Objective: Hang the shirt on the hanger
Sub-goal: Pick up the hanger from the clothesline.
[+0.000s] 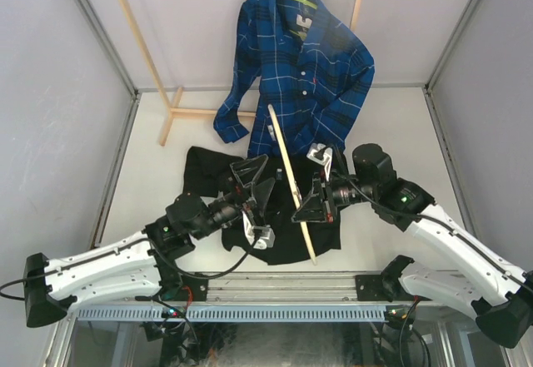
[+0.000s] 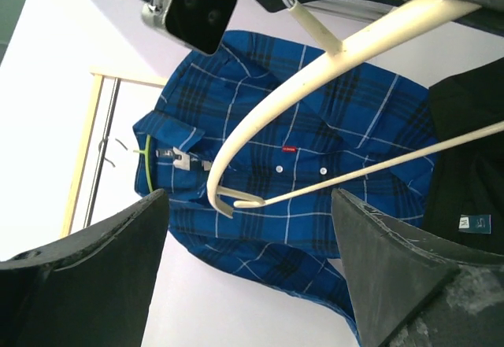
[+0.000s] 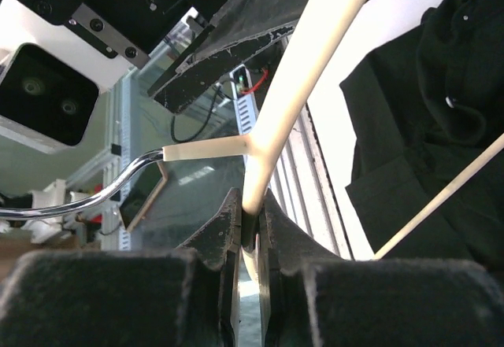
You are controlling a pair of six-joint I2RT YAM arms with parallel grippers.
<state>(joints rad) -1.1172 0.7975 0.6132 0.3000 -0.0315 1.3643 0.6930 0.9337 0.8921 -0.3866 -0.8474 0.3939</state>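
Observation:
The black shirt (image 1: 204, 176) lies crumpled on the white table, under both grippers; it also shows in the right wrist view (image 3: 425, 127) and at the right edge of the left wrist view (image 2: 465, 166). The cream wooden hanger (image 1: 283, 155) is held above it, running from far to near. My right gripper (image 1: 306, 205) is shut on the hanger's curved arm (image 3: 299, 87), close to its silver hook (image 3: 79, 197). My left gripper (image 1: 263, 181) is wide open and empty just left of the hanger (image 2: 315, 64), which crosses above its fingers (image 2: 118, 260).
A blue plaid shirt (image 1: 296, 67) hangs on a light wooden rack (image 1: 137, 42) at the back, its hem reaching the table. Enclosure walls stand on both sides. A metal rail (image 1: 250, 282) runs along the near table edge.

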